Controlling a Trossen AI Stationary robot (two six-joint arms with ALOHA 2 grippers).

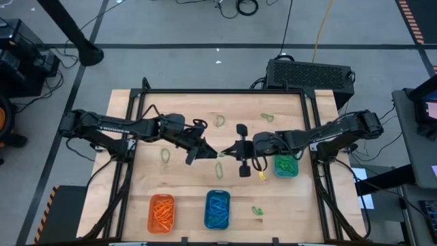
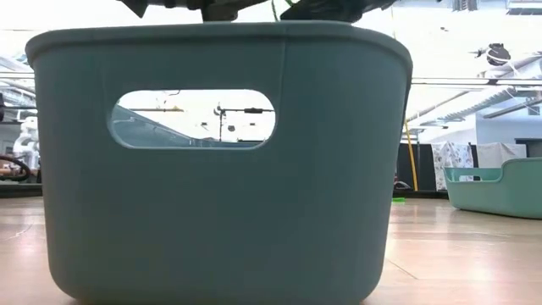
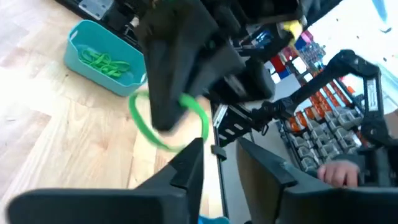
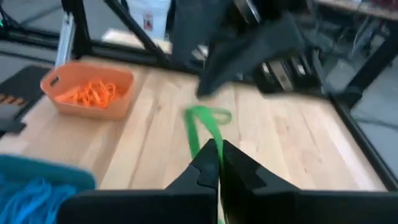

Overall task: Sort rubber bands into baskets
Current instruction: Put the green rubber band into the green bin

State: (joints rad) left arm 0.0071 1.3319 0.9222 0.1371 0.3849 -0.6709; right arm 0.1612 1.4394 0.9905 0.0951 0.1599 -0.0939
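Note:
Over the table's middle my two grippers meet tip to tip. The right gripper [image 1: 227, 150] [image 4: 216, 152] is shut on a green rubber band [image 4: 202, 127] [image 3: 168, 121] that hangs between them. The left gripper [image 1: 208, 149] [image 3: 221, 149] faces it with its fingers apart, the band's loop near one fingertip. Along the front stand the orange basket [image 1: 162, 212] [image 4: 87, 93] with orange bands and the blue basket [image 1: 217, 208] with blue ones. The teal basket [image 1: 285, 166] [image 3: 106, 59] with green bands stands at the right.
Loose green bands lie on the wood at the back [image 1: 220, 121] [image 1: 268, 117], at the left [image 1: 165, 156], in the middle [image 1: 219, 169] and at the front right [image 1: 257, 211]. A basket wall [image 2: 220, 161] fills the low view and hides most of both arms.

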